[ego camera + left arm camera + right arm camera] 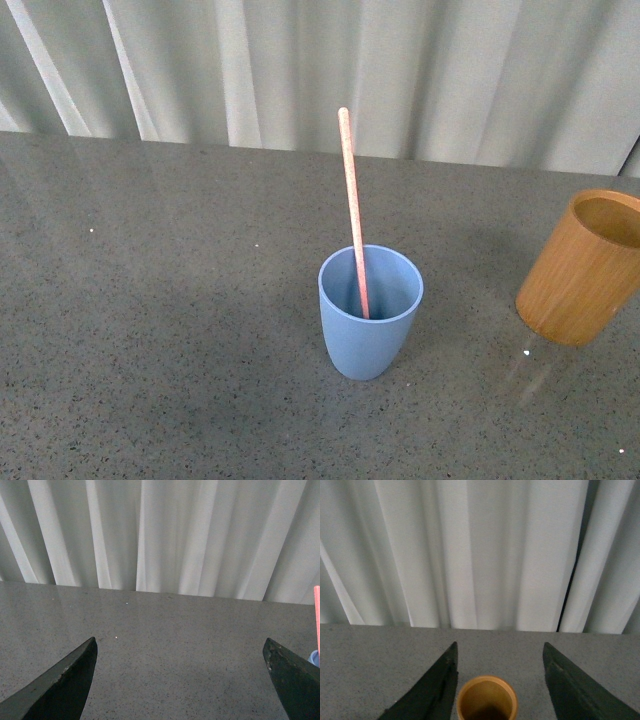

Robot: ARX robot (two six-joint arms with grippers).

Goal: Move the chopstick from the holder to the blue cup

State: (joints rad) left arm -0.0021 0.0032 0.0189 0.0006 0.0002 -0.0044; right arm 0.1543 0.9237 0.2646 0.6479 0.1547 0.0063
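The chopstick point(352, 210) is seen standing in the blue cup point(370, 325), its lower end inside against the cup's wall and its long axis close to upright, tipped slightly so that the top leans to the robot's left. The holder point(583, 268) is seen empty, well apart on the right of the grey speckled surface point(150, 330). The transfer is therefore judged complete, with only withdrawal left.

The left pincer point(180, 677) is shown wide open and empty; the chopstick's shaft and a sliver of the cup appear at the edge of its view, off to the arm's right. The right pincer point(500, 690) is likewise spread and empty, just short of the holder, which lies ahead between its fingers. Neither arm is seen in the front view. By the wrist views, the left arm is judged nearer the cup.

No brand, label or writing can be read anywhere.
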